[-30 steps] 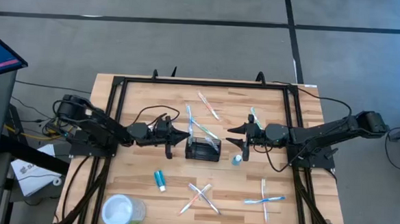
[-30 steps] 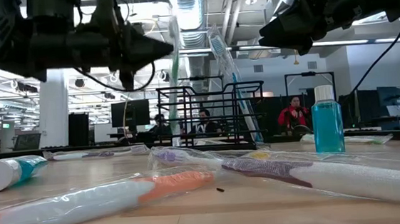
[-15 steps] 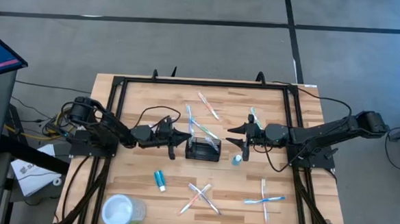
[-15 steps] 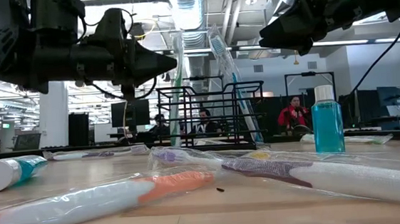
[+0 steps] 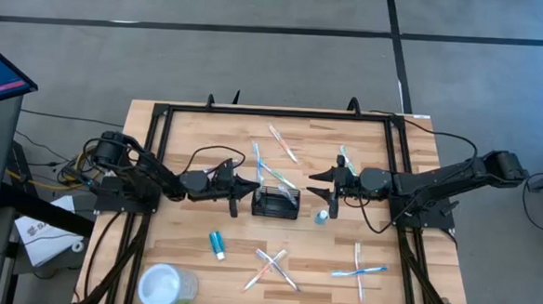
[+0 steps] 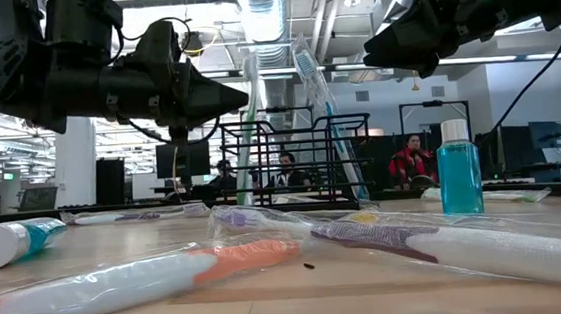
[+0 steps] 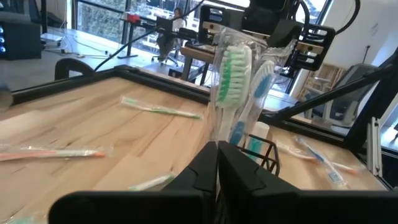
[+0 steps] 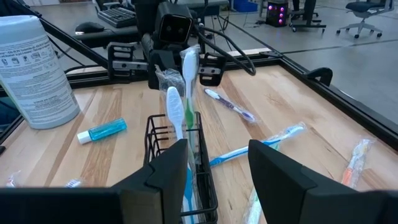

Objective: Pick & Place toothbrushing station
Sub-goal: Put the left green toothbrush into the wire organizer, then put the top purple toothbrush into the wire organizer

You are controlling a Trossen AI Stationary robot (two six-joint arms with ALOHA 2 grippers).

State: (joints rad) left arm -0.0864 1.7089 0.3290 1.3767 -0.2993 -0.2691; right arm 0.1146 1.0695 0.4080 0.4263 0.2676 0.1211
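Two grippers flank caddy (image 5: 275, 203) — upright, crosswise

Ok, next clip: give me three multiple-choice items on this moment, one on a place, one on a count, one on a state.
1. Where is the small blue bottle?
A. Beside the wire caddy, on the right arm's side
B. Inside the clear cup
C. On the floor

2. How many toothbrushes stand in the caddy?
A. None
B. Two
C. Five

3. How are the right gripper's fingers?
A. Shut on the bottle
B. Shut on a toothbrush
C. Open

Answers: 1 A, the high view shows it just right of the caddy. 2 B, the right wrist view shows two. 3 C, a wide gap shows between them.
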